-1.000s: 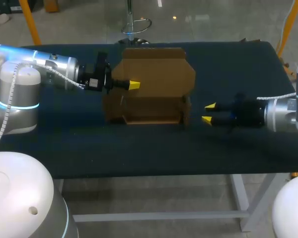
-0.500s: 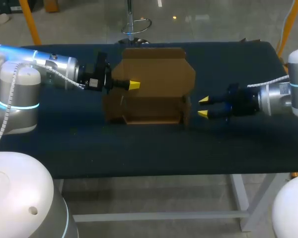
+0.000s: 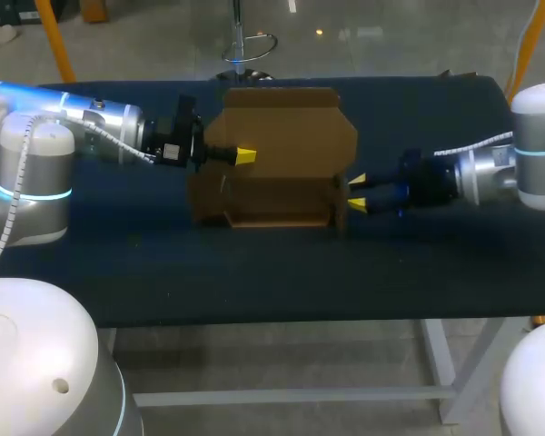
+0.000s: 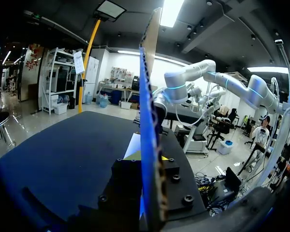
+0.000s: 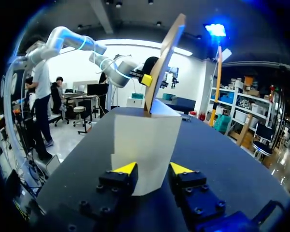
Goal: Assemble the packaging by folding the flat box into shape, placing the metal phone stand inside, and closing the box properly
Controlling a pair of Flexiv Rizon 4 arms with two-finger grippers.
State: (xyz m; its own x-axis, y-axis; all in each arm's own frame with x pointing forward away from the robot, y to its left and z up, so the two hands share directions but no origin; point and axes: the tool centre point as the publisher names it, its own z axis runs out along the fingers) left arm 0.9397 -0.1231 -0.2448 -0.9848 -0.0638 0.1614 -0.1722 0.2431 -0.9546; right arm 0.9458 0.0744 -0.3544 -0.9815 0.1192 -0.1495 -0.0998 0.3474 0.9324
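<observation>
Dark cloth covers the table [image 3: 254,272], and the cardboard box [image 3: 272,195] sits near its middle, half built: low walls are up around an open tray, and the lid flap [image 3: 291,127] stands upright along the far side.

From the head view, the left arm comes in level over the table. The left gripper [image 3: 243,156] is at the lid flap's left edge, with one yellow tip showing on the near face and the other hidden behind the board. The left wrist view fills in what is hidden there. It shows the lid flap [image 4: 147,96] edge-on, running straight up out of the narrow gap between the fingers, so the left gripper [image 4: 150,157] is pinching the board from both faces.

The right gripper [image 3: 356,193] lies low at the box's right end, its two tips just at the end flap [image 3: 341,195]. How they stand to the flap is not clear from above. The right wrist view is closer. Its fingers [image 5: 125,168] are spread apart, and the pale end flap [image 5: 142,145] stands upright between them, filling most of the gap. I cannot tell whether either tip presses on it.

That same view looks past the end flap to the tilted lid flap [image 5: 166,58]. The left arm's yellow tip is beside it, which confirms the hold from the opposite side.
</observation>
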